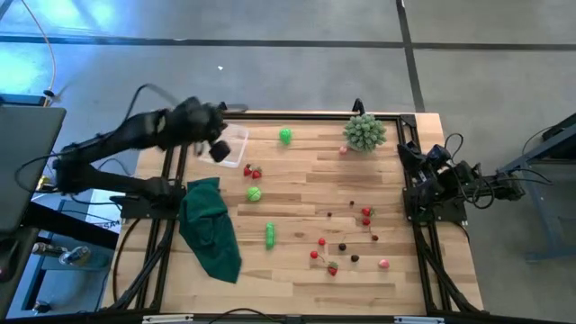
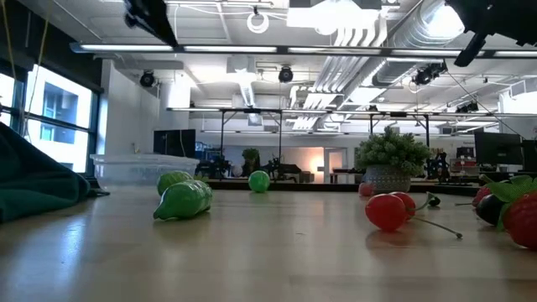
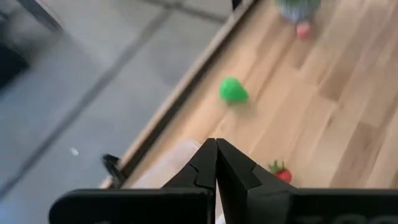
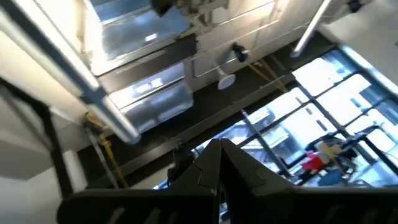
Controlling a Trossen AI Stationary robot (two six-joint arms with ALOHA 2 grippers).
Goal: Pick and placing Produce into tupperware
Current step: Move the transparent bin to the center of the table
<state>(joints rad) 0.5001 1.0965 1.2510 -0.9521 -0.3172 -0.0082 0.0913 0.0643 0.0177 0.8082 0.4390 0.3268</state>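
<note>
The clear tupperware (image 1: 236,144) stands on the table's far left part; it also shows in the low view (image 2: 143,167). Produce lies scattered on the wood: a green piece (image 1: 285,136), red strawberries (image 1: 253,171), a round green piece (image 1: 255,193), a long green piece (image 1: 270,236) and several small red, dark and pink pieces (image 1: 346,247). My left gripper (image 1: 219,149) hangs above the tupperware's left edge, shut and empty; its shut fingers show in the left wrist view (image 3: 216,163). My right gripper (image 4: 217,158) is shut and empty, with its arm folded at the table's right edge (image 1: 432,175).
A dark green cloth (image 1: 209,225) lies crumpled at the table's left, near side. A pale green spiky plant in a pot (image 1: 364,131) stands at the far edge, right of the middle. A black frame rail (image 1: 297,116) runs along the far edge.
</note>
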